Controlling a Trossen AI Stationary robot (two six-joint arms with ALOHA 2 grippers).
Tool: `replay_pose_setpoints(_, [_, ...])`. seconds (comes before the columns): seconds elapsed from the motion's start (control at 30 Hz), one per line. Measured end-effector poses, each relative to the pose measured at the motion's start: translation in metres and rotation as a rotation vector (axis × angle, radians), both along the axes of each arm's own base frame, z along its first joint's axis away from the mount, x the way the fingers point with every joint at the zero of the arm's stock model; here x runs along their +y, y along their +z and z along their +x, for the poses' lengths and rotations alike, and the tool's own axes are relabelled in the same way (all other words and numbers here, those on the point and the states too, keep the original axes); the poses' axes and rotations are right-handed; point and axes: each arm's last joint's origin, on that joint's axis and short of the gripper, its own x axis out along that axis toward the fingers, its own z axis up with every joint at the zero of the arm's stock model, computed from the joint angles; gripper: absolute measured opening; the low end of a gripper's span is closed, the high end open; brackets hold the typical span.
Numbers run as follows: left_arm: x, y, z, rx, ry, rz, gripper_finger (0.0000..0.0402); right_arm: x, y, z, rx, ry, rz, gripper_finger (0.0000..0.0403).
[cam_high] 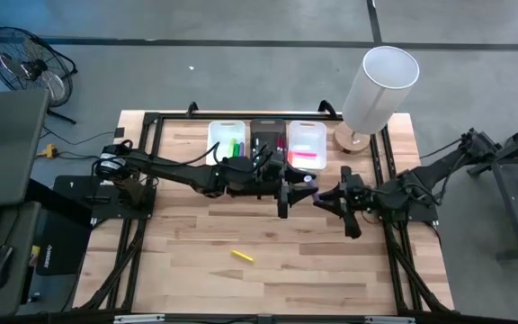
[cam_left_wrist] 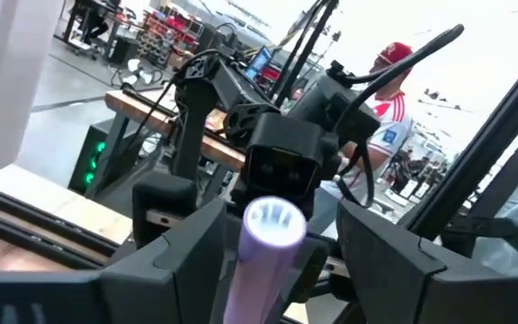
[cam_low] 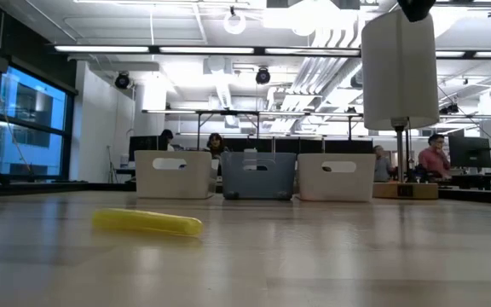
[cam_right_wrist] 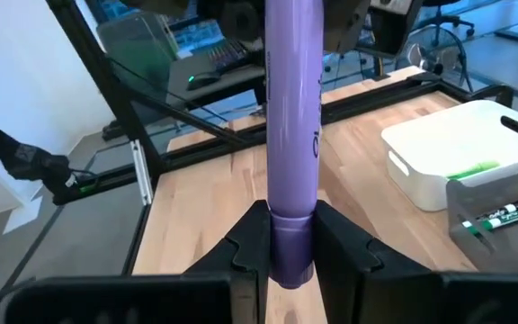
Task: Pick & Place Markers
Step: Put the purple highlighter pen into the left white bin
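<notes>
A purple marker (cam_right_wrist: 292, 108) hangs in the air over the table's middle, between my two grippers. My right gripper (cam_right_wrist: 290, 229) is shut on one end of it. The other end (cam_left_wrist: 274, 225) reaches in between the fingers of my left gripper (cam_left_wrist: 277, 247), which is open; its fingers stand on either side with a gap to the marker. In the high view both grippers meet just in front of the bins, left (cam_high: 293, 189) and right (cam_high: 326, 193). A yellow marker (cam_high: 243, 256) lies flat on the table nearer the front. My right gripper pinches the purple marker's darker end (cam_right_wrist: 290, 243) between its two fingers. The fingers come about level from the table's right side and lie across the marker. The marker sticks up from them toward my left gripper, lifted clear of the table.
Three bins stand in a row at the back: a white one (cam_high: 227, 139) holding green markers, a dark one (cam_high: 266, 139), and a white one (cam_high: 307, 146) holding pink markers. A tall white cylinder on a wooden base (cam_high: 380, 85) stands at the back right. People sit beyond the table.
</notes>
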Motion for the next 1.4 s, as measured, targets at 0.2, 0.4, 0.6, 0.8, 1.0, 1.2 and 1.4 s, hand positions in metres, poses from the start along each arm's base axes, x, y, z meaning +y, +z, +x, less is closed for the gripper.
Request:
replay_pose_setpoints(0.2, [0.000, -0.001, 0.000, 0.012, 0.002, 0.012, 0.0203, -0.004, -0.001, 0.006, -0.003, -0.028, 0.010, 0.0054])
replay_pose_setpoints(0.4, [0.000, -0.005, 0.001, 0.047, 0.009, 0.015, 0.0136, -0.004, -0.001, 0.006, -0.005, -0.029, 0.013, 0.0054])
replay_pose_setpoints(0.6, [0.001, -0.007, 0.001, 0.071, 0.022, 0.035, 0.0062, -0.004, -0.001, 0.006, -0.006, -0.034, 0.026, 0.0054])
replay_pose_setpoints(0.8, [0.001, -0.007, 0.001, 0.073, 0.017, 0.056, 0.0062, -0.005, -0.002, 0.006, 0.001, -0.037, 0.030, 0.0054])
replay_pose_setpoints(1.0, [0.000, -0.007, 0.001, 0.072, -0.001, 0.057, 0.0062, -0.004, -0.002, 0.006, 0.002, -0.021, 0.034, 0.0098])
replay_pose_setpoints(1.2, [-0.001, -0.008, 0.001, 0.089, -0.007, 0.063, 0.0062, -0.007, 0.000, 0.001, 0.000, -0.050, 0.027, 0.0188])
replay_pose_setpoints(1.4, [-0.001, -0.015, 0.001, 0.158, -0.011, 0.075, 0.0062, -0.018, 0.006, -0.016, 0.001, -0.108, 0.040, 0.0213])
